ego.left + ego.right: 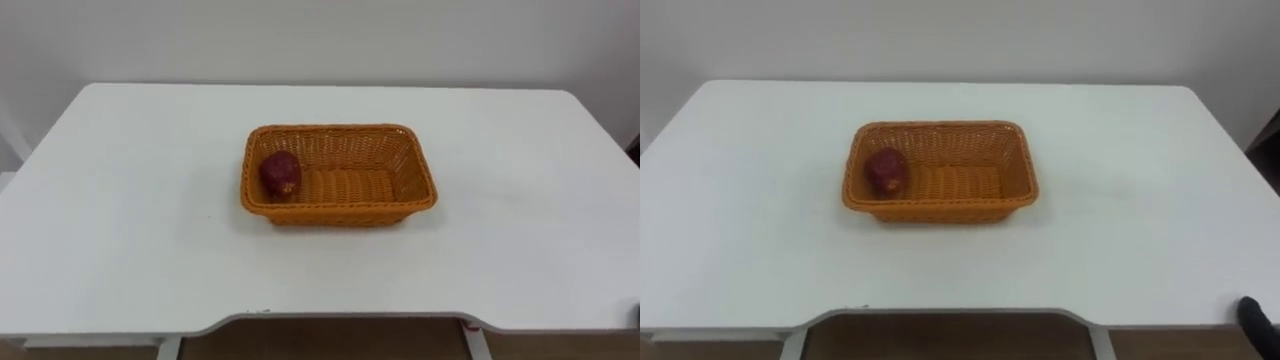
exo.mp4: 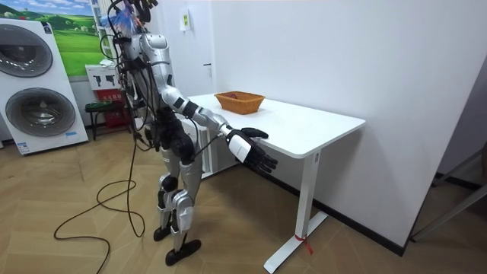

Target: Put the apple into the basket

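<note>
The fingers (image 2: 268, 164) of the right hand (image 2: 245, 149) are spread and empty, well apart from the basket (image 1: 338, 129), as is the left hand (image 2: 253, 135); the apple (image 1: 281, 174) is seen in the basket's left end.

I see white surface (image 1: 120, 220), rounded corners, front edge scooped inward at middle. White wall (image 1: 320, 40) right behind it. Room view gives me white leg (image 2: 304, 194) under surface, flat foot on wood floor (image 2: 68, 251). At room view's left, upper washer (image 2: 23, 49) stacked on lower washer (image 2: 38, 110). Green landscape poster (image 2: 72, 34) beside upper one. Small dark stool (image 2: 97, 114) near washers, on same floor.
</note>
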Tool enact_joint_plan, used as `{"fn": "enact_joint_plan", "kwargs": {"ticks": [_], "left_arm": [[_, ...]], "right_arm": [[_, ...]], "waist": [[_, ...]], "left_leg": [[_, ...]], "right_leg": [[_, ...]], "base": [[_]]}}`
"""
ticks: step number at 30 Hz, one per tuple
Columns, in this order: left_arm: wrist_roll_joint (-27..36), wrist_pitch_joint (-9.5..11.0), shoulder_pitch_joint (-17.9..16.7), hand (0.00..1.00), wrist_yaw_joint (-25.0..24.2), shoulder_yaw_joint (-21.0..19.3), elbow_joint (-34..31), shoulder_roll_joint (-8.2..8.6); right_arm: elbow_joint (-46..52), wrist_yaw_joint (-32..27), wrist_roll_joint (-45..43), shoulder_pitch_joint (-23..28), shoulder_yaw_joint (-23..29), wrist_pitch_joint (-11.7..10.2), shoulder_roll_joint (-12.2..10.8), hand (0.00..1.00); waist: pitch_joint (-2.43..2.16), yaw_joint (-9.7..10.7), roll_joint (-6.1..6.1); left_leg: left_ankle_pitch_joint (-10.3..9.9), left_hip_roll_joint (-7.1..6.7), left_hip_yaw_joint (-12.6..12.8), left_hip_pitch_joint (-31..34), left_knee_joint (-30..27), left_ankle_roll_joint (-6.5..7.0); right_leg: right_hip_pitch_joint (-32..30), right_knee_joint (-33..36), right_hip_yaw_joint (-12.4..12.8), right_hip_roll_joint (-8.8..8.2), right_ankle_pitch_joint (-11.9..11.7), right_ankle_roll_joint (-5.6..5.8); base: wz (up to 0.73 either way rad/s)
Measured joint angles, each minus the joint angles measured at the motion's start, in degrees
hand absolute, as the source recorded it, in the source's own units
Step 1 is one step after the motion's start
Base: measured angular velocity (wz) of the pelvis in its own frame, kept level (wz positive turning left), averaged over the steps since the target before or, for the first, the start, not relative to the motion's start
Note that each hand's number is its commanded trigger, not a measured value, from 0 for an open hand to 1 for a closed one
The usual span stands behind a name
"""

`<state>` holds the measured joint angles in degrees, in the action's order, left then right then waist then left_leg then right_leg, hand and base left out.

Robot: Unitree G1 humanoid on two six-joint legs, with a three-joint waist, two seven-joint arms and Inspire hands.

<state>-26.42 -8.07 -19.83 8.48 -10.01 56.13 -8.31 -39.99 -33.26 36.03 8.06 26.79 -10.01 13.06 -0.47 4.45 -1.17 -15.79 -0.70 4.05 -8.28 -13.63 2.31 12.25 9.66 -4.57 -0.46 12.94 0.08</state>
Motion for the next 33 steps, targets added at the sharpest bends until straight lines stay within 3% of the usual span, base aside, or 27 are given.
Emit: {"fn": "enact_joint_plan", "kwargs": {"ticks": [8,13,20,22,24,26,27,29,33], "left_arm": [[0.0,3.5,-0.6,0.0,0.0,-2.2,-1.0,-0.36],[0.9,3.8,-0.7,0.0,0.0,-3.3,-1.0,-0.4],[0.9,3.6,-0.9,0.0,1.6,-3.5,-1.1,-0.48],[1.0,3.6,-0.7,0.0,2.3,-3.4,-1.1,-0.47],[0.9,3.2,-0.8,0.0,2.4,-3.4,-1.0,-0.26],[0.9,2.8,-0.8,0.0,2.3,-3.5,-0.9,0.4],[1.0,2.6,-1.1,0.0,2.1,-3.5,-0.8,0.69],[1.0,2.2,-1.0,0.0,2.0,-3.8,-0.8,0.55],[1.6,2.2,-0.1,0.0,0.4,-4.2,-0.7,0.47]], "right_arm": [[2.5,-5.8,2.4,0.0,0.0,-0.3,-0.8,0.0],[1.5,-6.2,6.2,0.1,2.2,-0.7,-2.4,0.0],[-0.3,-5.7,14.0,0.1,6.0,-2.5,-4.4,0.0],[-5.7,-6.0,15.7,0.5,6.4,-0.1,-3.9,0.0],[-13.0,-7.0,21.2,3.4,6.5,3.8,-5.0,0.0],[-16.0,-8.0,25.2,5.8,6.7,5.8,-5.9,0.0],[-17.1,-8.7,27.1,7.0,6.7,6.4,-6.2,0.0],[-18.6,-9.5,30.2,7.7,7.6,6.6,-6.3,0.0],[-20.4,-9.4,34.6,7.6,8.2,6.7,-6.1,0.0]], "waist": [[-0.12,0.6,-1.09],[-0.47,1.1,-1.54],[-0.53,1.5,-1.87],[-0.52,1.6,-1.86],[-0.37,1.6,-1.39],[-0.4,1.6,-0.5],[-0.22,1.5,0.46],[-0.09,2.1,0.8],[0.05,3.2,-0.25]], "left_leg": [[0.2,-0.19,0.5,1.7,0.1,0.05],[0.2,-0.25,0.5,1.6,0.1,0.05],[0.2,-0.11,0.3,0.8,0.2,0.05],[0.2,-0.16,0.3,0.9,0.2,0.05],[0.2,-0.21,0.6,0.8,0.5,0.05],[0.2,-0.15,1.1,0.8,0.5,0.05],[0.2,-0.03,1.5,1.0,0.7,0.05],[0.2,-0.04,2.1,1.3,0.9,0.05],[0.2,0.03,2.2,3.0,-0.2,0.0]], "right_leg": [[-2.2,0.4,-0.2,-0.09,0.0,0.0],[-1.9,0.2,-0.1,-0.15,0.0,0.0],[-1.2,0.0,2.8,-0.11,0.0,-0.03],[-1.3,-0.1,2.8,-0.11,0.0,-0.03],[-1.4,0.1,3.0,0.03,0.0,-0.02],[-1.9,0.4,3.6,0.12,0.0,-0.02],[-2.4,0.8,4.3,0.24,0.0,0.01],[-3.3,1.2,4.6,0.21,0.4,0.02],[-5.3,1.6,5.3,0.32,0.8,-0.32]], "base": [[0.0],[0.07],[0.04],[0.0],[-0.08],[-0.27],[-0.4],[-0.38],[-0.13]]}}
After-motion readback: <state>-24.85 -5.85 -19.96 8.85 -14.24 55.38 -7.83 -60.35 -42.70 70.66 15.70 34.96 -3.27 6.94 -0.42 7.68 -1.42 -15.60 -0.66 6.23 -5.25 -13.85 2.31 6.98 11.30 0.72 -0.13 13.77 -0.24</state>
